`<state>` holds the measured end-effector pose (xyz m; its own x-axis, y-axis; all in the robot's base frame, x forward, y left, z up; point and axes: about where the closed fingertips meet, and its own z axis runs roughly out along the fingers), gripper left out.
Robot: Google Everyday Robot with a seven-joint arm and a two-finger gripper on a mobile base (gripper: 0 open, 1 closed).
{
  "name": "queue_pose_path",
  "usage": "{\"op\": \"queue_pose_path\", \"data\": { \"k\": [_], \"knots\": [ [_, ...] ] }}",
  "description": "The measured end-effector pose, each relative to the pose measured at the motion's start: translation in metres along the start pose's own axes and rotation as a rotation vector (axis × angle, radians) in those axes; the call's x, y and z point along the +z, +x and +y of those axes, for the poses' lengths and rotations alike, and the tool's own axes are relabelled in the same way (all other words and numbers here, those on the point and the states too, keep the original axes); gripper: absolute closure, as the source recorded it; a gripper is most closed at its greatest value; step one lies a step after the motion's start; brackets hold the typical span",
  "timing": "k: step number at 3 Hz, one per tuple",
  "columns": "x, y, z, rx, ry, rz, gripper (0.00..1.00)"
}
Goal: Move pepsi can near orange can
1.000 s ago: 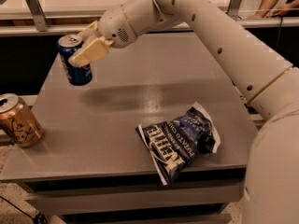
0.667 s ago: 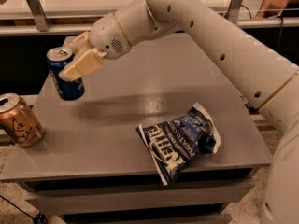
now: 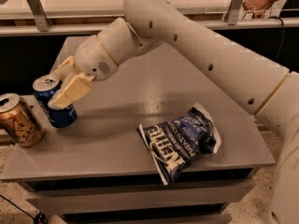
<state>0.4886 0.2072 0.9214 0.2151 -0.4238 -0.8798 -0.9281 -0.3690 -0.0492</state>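
The pepsi can (image 3: 57,108) is dark blue with a silver top, tilted, at the left of the grey table (image 3: 131,139). My gripper (image 3: 63,85) is shut on the pepsi can, its cream fingers (image 3: 71,91) clamped across the can's upper side. The can's base is at or just above the table surface; I cannot tell which. The orange can (image 3: 18,120) is orange-gold with a silver top and stands upright at the table's left edge, a short gap to the left of the pepsi can.
A navy chip bag (image 3: 180,141) with white lettering lies at the table's front right. A counter with metal rails (image 3: 37,6) runs behind the table. A person's hand (image 3: 259,1) shows at the top right.
My gripper has carried the pepsi can down and to the left, from above the table's back left toward the orange can. The orange can and chip bag have not moved.
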Motion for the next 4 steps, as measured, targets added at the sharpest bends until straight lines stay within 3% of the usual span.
{"op": "queue_pose_path", "data": {
  "k": [1,4],
  "knots": [
    [0.0093,0.0058,0.0081,-0.02,-0.011,0.013,0.82],
    [0.0146,0.0029,0.0103,-0.025,-0.022,0.014,0.13]
  ]
}}
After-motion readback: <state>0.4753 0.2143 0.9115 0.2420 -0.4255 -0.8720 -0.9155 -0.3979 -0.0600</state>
